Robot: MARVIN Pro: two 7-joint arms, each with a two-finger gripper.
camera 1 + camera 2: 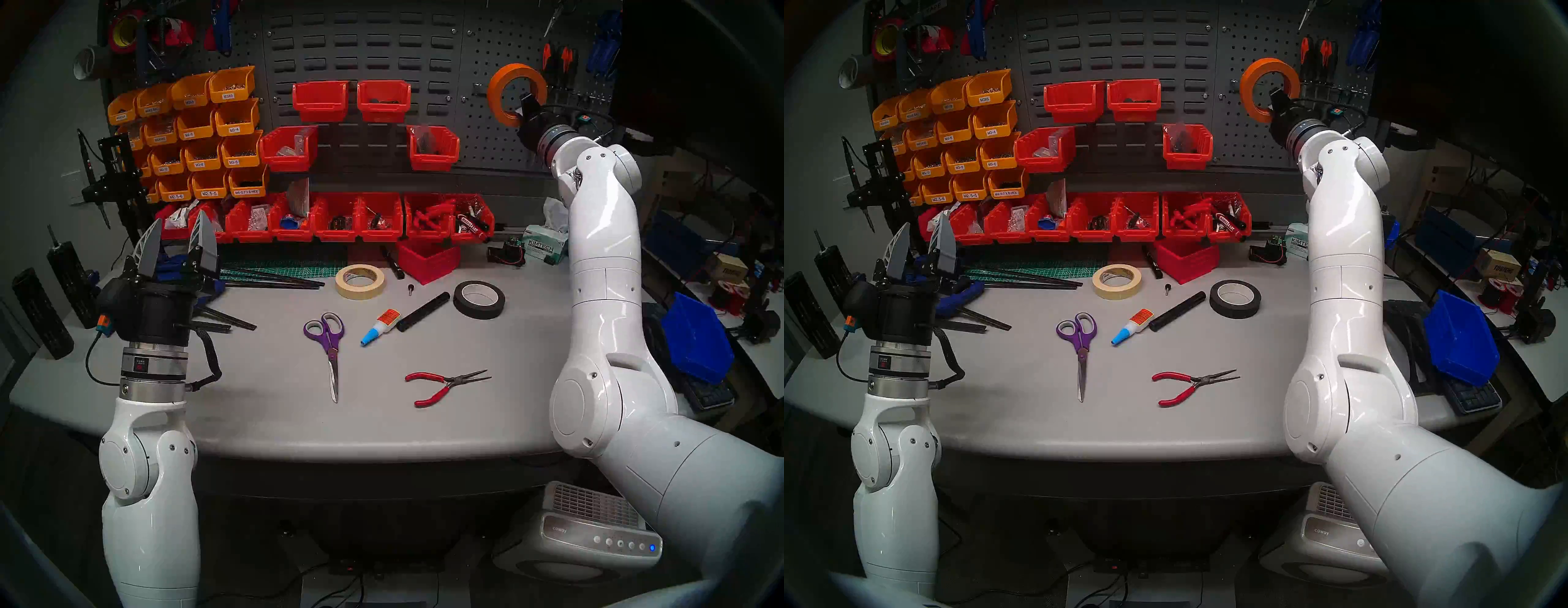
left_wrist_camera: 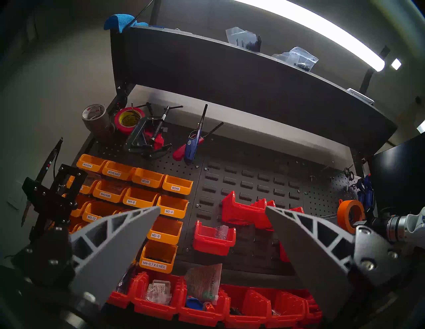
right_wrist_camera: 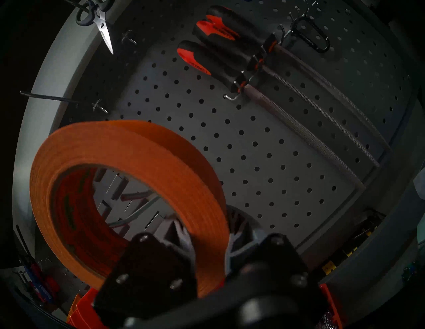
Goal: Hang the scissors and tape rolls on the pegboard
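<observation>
head pair: high, facing bench [image 1: 254,407] | wrists: facing pegboard [image 3: 264,147]

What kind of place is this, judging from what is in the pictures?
Most likely a workshop or lab workbench. A wall panel holds labelled orange bins and red bins, a pegboard carries hooks and files, and hand tools such as pliers and scissors lie on the grey table.
</observation>
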